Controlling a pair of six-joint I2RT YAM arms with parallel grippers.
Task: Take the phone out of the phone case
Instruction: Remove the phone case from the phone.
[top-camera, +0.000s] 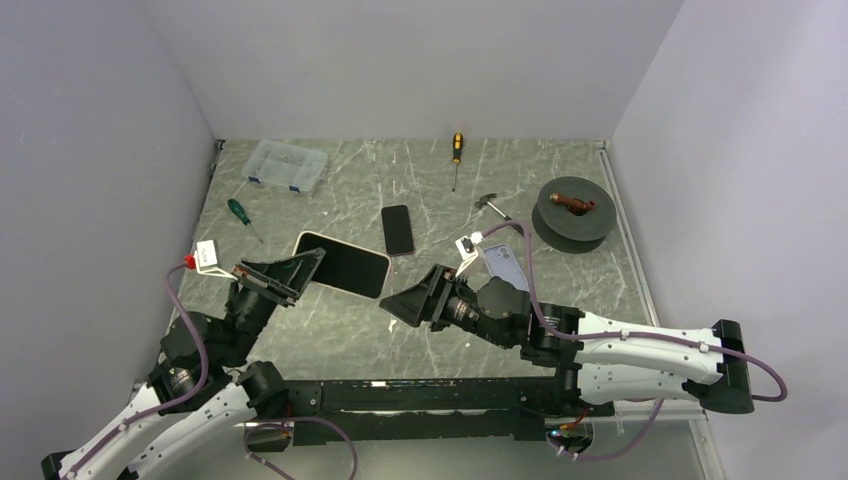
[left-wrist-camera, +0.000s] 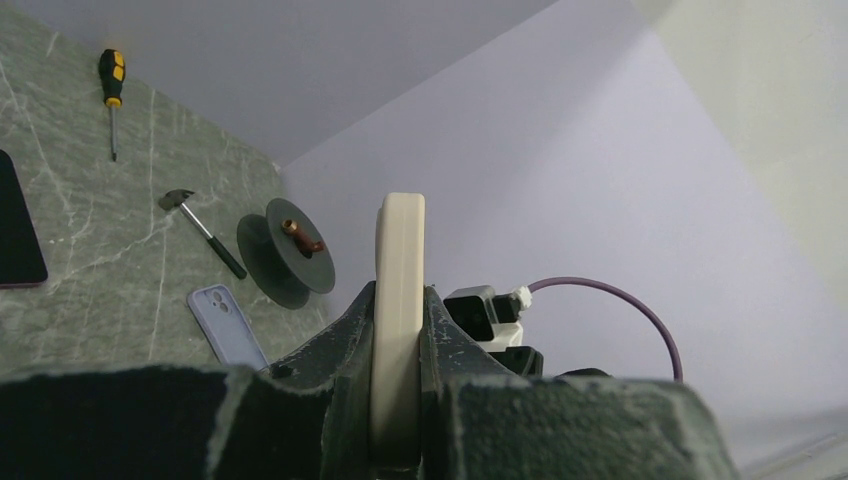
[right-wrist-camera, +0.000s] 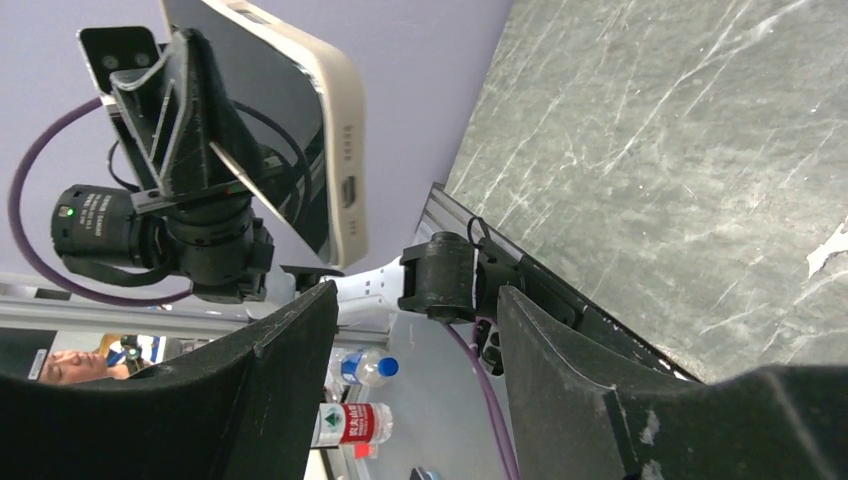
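Step in hand: presenting the cased phone (top-camera: 350, 268) for stripping. The left pincer (top-camera: 305, 265) is clamping narrowly on one end of it and is holding it clear of the worktop (top-camera: 330, 340), dark screen facing up in the top view. The left wrist view is showing the cream case (left-wrist-camera: 400, 290) edge-on, nipped between both fingers. The right pincer (top-camera: 405, 300) is standing partly open and empty, pointing at the phone's free end, near it but apart from it.

Judgement: separation is not yet begun. The next move is calling for the right pincer to catch the case's lip or a corner at the free end and peel it back while the left is bracing the phone.

A second phone (top-camera: 397, 229) and a lavender case (top-camera: 505, 265) are lying apart on the worktop.

Hard to make out: the gripped end is hiding inside the left fingers. How firmly the phone is seating in its case cannot be told. The right fingertips are showing in their own wrist view.
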